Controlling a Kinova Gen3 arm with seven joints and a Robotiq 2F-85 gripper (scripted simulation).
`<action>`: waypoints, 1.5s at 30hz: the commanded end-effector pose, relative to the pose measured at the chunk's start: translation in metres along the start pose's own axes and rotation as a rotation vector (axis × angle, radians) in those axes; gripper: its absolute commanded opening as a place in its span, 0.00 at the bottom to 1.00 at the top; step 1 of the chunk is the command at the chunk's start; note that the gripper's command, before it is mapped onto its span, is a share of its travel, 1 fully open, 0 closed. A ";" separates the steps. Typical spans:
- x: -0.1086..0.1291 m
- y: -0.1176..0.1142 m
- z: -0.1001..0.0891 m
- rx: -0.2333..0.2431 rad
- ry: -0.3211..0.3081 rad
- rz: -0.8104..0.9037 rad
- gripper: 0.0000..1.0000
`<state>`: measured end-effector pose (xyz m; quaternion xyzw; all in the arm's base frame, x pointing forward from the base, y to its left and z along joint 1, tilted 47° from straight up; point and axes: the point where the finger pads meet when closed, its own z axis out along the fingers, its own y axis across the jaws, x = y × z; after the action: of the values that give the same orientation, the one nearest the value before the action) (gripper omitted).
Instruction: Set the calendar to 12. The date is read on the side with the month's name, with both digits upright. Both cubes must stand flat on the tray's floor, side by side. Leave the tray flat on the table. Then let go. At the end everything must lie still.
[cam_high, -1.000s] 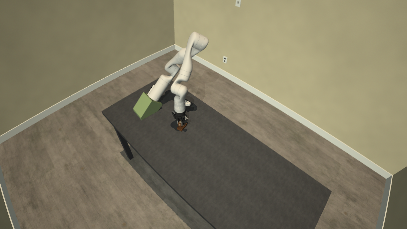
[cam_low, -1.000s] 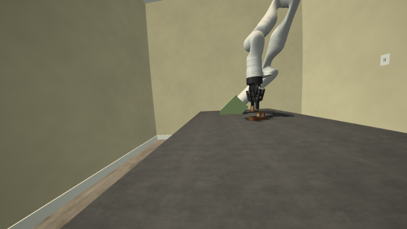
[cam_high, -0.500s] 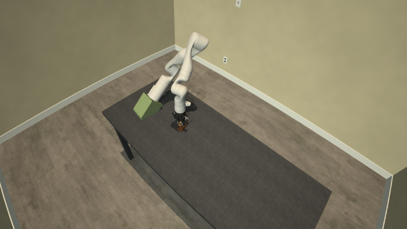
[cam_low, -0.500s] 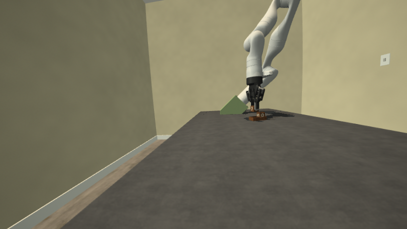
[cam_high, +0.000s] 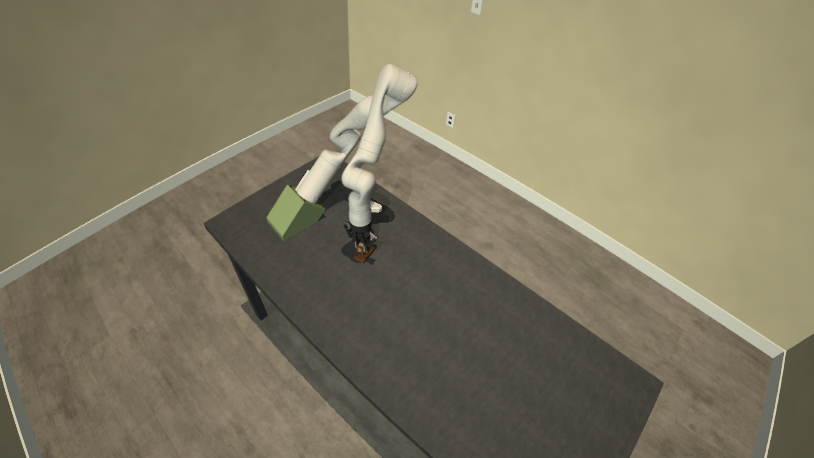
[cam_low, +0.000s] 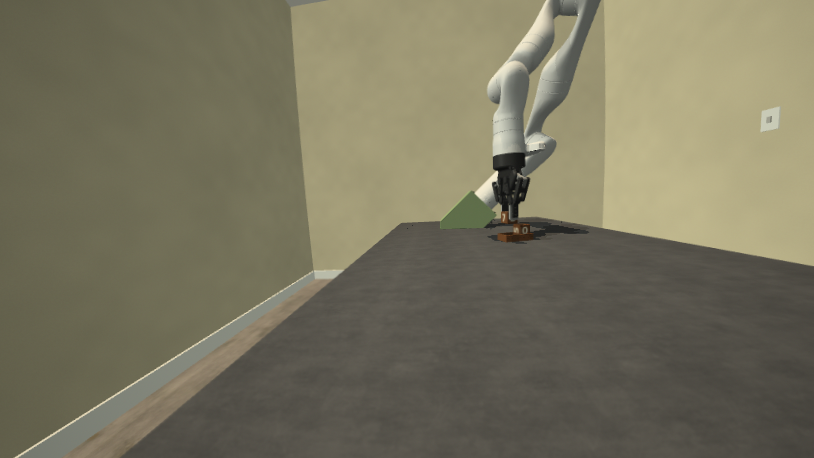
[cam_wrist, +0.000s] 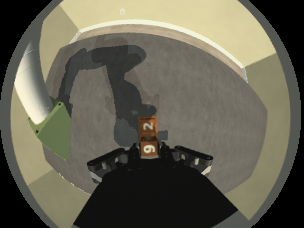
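A small brown tray (cam_low: 515, 236) lies flat on the dark table near the arm's base. One brown cube (cam_low: 521, 229) stands in it at the right, showing a 0 to the exterior view. My gripper (cam_low: 506, 215) points straight down and is shut on the other brown cube (cam_low: 504, 217), which hangs above the tray's left part. In the wrist view this held cube (cam_wrist: 148, 138) shows a 9 and the other cube a 2. In the top view the gripper (cam_high: 360, 243) hides most of the tray (cam_high: 364, 254).
The green wedge-shaped base (cam_high: 294, 212) of the arm stands at the table's far corner, left of the tray; it also shows in the exterior view (cam_low: 467, 212). The table's edges are far from the tray on the near side.
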<state>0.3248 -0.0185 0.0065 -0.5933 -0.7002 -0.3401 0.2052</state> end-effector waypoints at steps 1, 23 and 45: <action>0.000 0.000 0.000 -0.001 -0.001 0.000 0.26; 0.000 0.000 0.013 -0.001 -0.001 0.000 0.26; 0.000 0.000 0.023 -0.001 -0.001 0.000 0.26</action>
<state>0.3276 -0.0018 -0.0095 -0.5933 -0.7003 -0.3401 0.2050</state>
